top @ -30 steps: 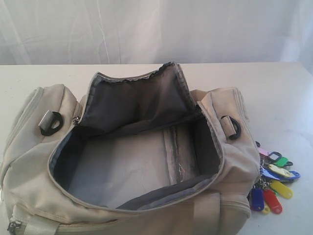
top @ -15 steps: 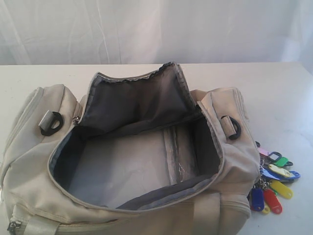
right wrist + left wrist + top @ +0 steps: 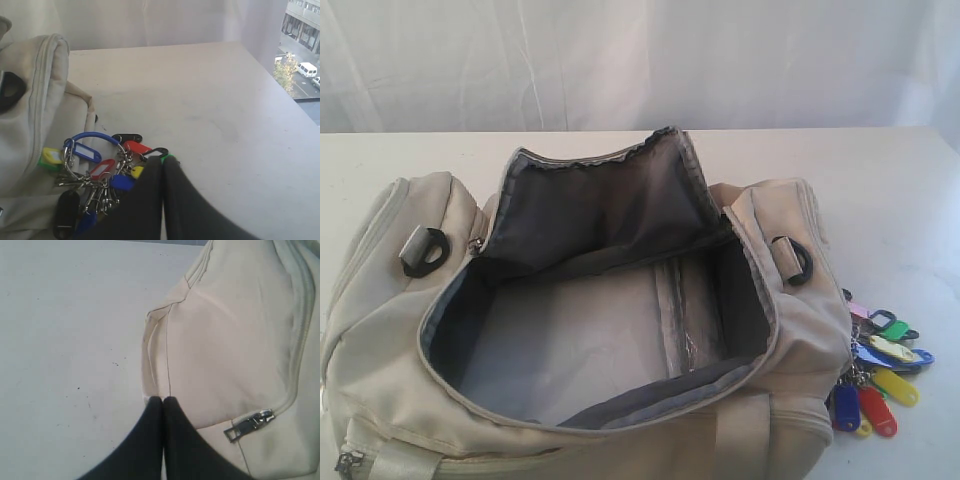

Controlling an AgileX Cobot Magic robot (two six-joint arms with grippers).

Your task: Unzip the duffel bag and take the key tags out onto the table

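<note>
Nothing moved: duffel bag [image 3: 380, 330] unzipped, key tags [image 3: 892, 385] on table [image 3: 900, 200].
Closed and empty: left gripper [image 3: 163, 400], right gripper [image 3: 163, 160]; only withdrawal appears left.

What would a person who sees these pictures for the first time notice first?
The large beige fabric duffel bag lies wide open on the plain white table, its dark grey lining bare. The bunch of colourful plastic key tags lies on the table beside the bag's right end in the exterior view.

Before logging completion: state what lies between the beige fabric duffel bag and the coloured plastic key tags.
Nothing: the key tags rest against the duffel bag, shown in the exterior and right wrist views.
</note>
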